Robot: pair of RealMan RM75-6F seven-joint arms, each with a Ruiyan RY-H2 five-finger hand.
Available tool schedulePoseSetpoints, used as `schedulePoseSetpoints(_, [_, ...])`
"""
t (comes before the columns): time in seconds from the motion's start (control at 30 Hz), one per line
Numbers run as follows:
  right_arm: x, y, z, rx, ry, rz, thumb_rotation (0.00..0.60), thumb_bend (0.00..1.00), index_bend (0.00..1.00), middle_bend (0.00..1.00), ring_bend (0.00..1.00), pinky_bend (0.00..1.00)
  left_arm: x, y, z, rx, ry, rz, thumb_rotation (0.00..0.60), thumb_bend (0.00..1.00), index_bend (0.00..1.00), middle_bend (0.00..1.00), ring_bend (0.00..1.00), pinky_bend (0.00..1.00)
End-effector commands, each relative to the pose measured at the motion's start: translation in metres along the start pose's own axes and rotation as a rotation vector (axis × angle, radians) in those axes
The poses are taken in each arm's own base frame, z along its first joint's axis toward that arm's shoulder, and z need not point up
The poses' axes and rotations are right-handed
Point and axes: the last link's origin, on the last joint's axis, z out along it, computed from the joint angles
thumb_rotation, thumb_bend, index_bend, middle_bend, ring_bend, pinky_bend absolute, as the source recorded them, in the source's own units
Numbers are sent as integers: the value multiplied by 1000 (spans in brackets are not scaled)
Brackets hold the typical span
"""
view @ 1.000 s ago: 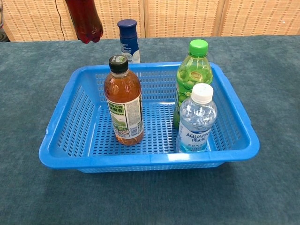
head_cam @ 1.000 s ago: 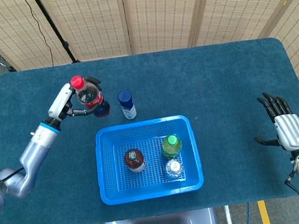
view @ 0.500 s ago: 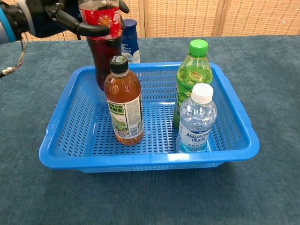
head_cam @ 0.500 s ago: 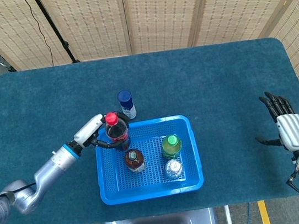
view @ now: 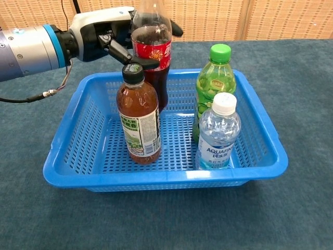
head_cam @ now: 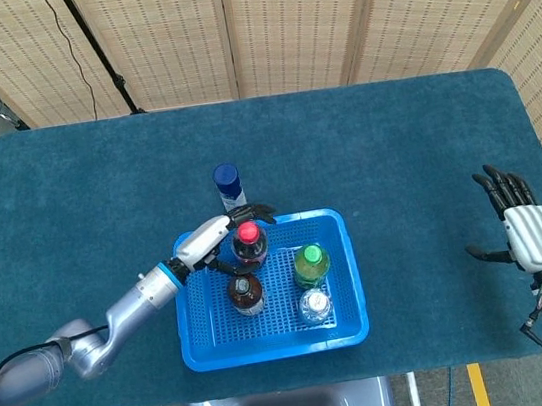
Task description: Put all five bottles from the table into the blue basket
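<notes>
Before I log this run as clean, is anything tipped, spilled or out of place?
Nothing stands out. The bottles in the basket stand upright, and the left robot hand holds the cola bottle upright inside it.

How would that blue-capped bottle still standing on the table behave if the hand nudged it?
The blue-capped bottle is tall and narrow, so it would probably tip rather than slide. Once down, its round body would likely roll on the blue table cloth.
</notes>
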Motion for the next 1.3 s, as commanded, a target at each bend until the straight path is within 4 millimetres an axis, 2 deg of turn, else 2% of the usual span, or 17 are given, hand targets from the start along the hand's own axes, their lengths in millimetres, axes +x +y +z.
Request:
schedulePoseSetpoints(0.03, [0,0,0,-2,1,0,600,0,0,0,0,0,3,1,-1,-18,21,-7,600,289,0,0,0,0])
schedulePoseSetpoints(0.37, [-1,-1,-1,3,-2,0,600,0,0,0,0,0,41,10,-29,-88,139,-41,600,280,0,0,0,0])
schedulePoseSetpoints(0.43, [-2,-3,-1,9,-6,-1,600,0,0,0,0,0,69,12,-45,-110,244,-50,600,279,0,0,0,0])
schedulePoseSetpoints(0.47, [-2,-3,-2,10,-7,-2,600,0,0,0,0,0,75,12,-50,-112,262,-54,600,278,0,0,0,0])
schedulePoseSetpoints(0.6, [-3,-5,-2,13,-12,-2,600,0,0,0,0,0,109,1,-68,-65,373,-51,600,273,0,0,0,0])
schedulePoseSetpoints(0.7, [-4,-6,-2,15,-17,-4,600,0,0,0,0,0,124,-10,-75,-7,414,-43,600,243,0,0,0,0])
schedulePoseSetpoints(0.77, [-6,-6,-2,18,-22,-6,600,0,0,0,0,0,134,-25,-78,66,437,-32,600,201,0,0,0,0])
schedulePoseSetpoints(0.87, [-8,-7,-2,20,-28,-9,600,0,0,0,0,0,135,-45,-73,154,429,-33,600,131,0,0,0,0])
schedulePoseSetpoints(0.93, [-9,-8,-1,20,-31,-12,600,0,0,0,0,0,131,-56,-67,186,419,-50,600,125,0,0,0,0])
schedulePoseSetpoints(1.2, [-12,-7,1,14,-38,-19,600,0,0,0,0,0,122,-76,-46,228,412,-114,600,125,0,0,0,0])
schedulePoseSetpoints(1.3, [-14,-5,3,3,-45,-25,600,0,0,0,0,0,110,-85,-23,274,368,-167,600,125,0,0,0,0])
